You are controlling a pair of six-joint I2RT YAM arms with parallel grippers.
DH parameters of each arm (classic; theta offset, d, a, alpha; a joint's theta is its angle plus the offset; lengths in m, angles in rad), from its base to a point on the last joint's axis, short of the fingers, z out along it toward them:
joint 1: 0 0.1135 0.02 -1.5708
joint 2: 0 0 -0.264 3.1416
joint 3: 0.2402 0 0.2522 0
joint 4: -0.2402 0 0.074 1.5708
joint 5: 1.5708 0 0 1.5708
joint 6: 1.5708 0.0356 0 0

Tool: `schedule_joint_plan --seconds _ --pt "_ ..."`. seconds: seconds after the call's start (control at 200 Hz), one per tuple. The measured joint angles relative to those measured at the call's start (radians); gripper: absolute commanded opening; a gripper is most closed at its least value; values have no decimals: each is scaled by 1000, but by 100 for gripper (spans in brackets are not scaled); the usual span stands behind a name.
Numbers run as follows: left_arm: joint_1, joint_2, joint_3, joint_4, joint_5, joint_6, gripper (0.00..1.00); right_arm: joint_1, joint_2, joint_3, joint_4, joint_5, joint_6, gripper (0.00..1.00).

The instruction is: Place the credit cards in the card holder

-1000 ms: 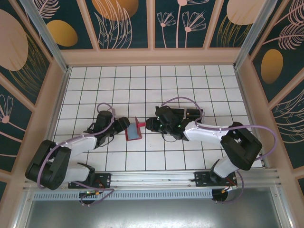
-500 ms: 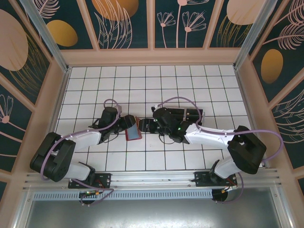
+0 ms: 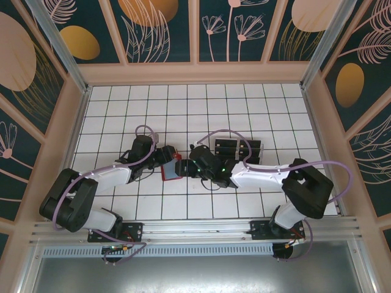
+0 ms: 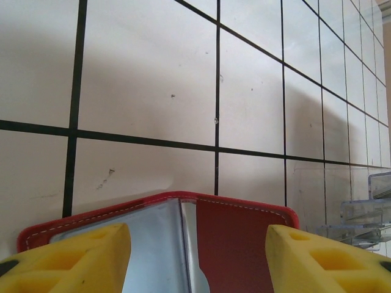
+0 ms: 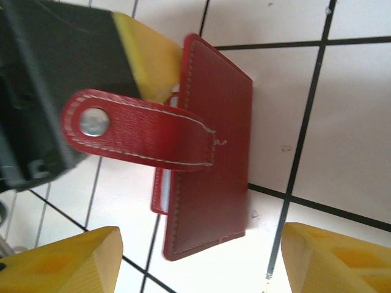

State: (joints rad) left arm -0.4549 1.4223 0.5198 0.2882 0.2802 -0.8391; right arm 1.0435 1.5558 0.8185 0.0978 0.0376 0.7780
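The red card holder [image 3: 170, 173] is tilted up off the tiles, and my left gripper [image 3: 165, 160] is part open over it. In the left wrist view, the yellow fingers [image 4: 73, 256] flank the card holder [image 4: 244, 244], whose clear pocket and red inner flap face the camera. My right gripper [image 3: 182, 166] is just right of it, open, with nothing held. From the right wrist, the card holder [image 5: 211, 183] shows its red back and its snap strap [image 5: 134, 131] sticking out, and the gripper [image 5: 200, 231] is spread wide. Dark credit cards [image 3: 225, 147] stand in a clear rack.
The clear slotted rack [image 3: 238, 148] stands just behind the right arm, and its edge shows at the right of the left wrist view as the rack [image 4: 366, 210]. White tiled floor lies all around, bounded by the wooden walls [image 3: 79, 110].
My right gripper has slid left up to the card holder and opened wide. The left gripper shifted slightly up and right, part open over the card holder.
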Motion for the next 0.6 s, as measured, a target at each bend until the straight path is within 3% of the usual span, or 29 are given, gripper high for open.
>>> schedule_joint_plan --seconds 0.135,0.235,0.295,0.425,0.49,0.601 --pt "-5 8 5 0 0 -1 60 0 30 0 0 11 -13 65" --pt "-9 14 14 0 0 -3 60 0 50 8 0 19 -16 57" --pt "-11 16 19 1 0 -3 60 -1 60 15 1 19 -23 46" --pt "-13 22 27 2 0 -3 64 -9 75 20 14 18 -31 13" --pt "-13 23 34 -3 -6 -5 67 -19 82 20 24 14 -30 2" --pt "-13 14 53 -38 -60 0 75 -39 84 20 35 10 -12 0"
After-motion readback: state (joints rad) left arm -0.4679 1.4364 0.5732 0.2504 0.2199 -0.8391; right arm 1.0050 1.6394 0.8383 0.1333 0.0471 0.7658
